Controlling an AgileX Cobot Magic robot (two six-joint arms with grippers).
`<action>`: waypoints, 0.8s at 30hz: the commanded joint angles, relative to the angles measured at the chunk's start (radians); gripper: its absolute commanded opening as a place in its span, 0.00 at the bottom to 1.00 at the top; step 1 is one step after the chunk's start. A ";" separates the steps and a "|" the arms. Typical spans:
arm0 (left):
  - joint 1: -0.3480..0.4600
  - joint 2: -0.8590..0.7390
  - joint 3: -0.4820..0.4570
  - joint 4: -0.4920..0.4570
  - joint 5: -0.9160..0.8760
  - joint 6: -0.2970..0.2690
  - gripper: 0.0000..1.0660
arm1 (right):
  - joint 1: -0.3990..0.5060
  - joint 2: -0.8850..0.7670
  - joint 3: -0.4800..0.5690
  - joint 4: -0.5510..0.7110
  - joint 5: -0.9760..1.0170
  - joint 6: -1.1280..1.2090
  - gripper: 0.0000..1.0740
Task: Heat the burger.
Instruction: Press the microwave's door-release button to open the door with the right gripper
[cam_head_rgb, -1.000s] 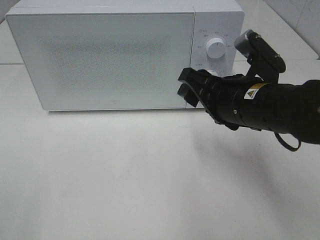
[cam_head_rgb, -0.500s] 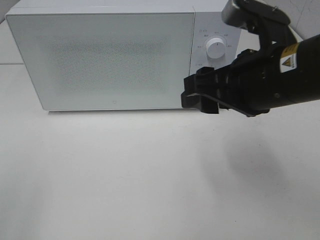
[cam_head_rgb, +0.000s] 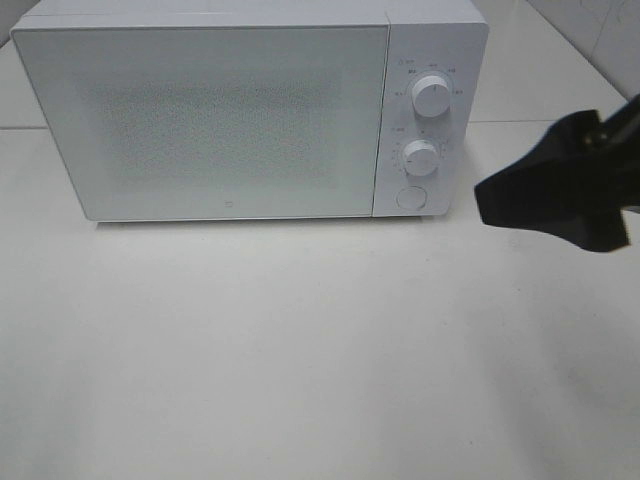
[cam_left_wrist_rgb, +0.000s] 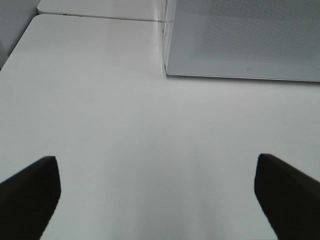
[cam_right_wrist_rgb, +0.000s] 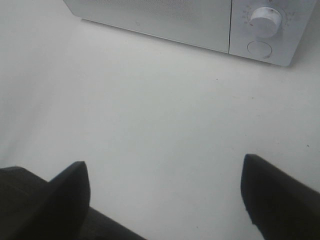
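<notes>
- Table (cam_head_rgb: 300, 350), white and smooth, spans the lower half of the high view.
- White boxy microwave oven (cam_head_rgb: 200, 110) stands upper left to centre, with its door shut. The speckled door hides the inside. The burger shows in no view, so I cannot tell whether it is in there.
- Black right gripper (cam_right_wrist_rgb: 162, 165) is at the right edge, mid-height, beside the control panel. Its jaws are spread and hold nothing.
- Black left gripper (cam_left_wrist_rgb: 156, 160) faces the oven's left corner, jaws wide and empty.
- Two white round knobs, upper (cam_head_rgb: 431, 96) and lower (cam_head_rgb: 421, 158), sit above a round button (cam_head_rgb: 409, 198). A careless arm sweep might bump a dial, leaving the burger cold or overheated.
</notes>
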 joint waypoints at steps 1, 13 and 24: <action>-0.006 -0.017 0.001 0.001 -0.011 0.000 0.92 | 0.000 -0.061 -0.005 -0.012 0.079 -0.033 0.74; -0.006 -0.017 0.001 0.001 -0.011 0.000 0.92 | -0.041 -0.339 -0.005 -0.009 0.292 -0.113 0.71; -0.006 -0.017 0.001 0.001 -0.011 0.000 0.92 | -0.317 -0.542 -0.005 -0.010 0.360 -0.132 0.71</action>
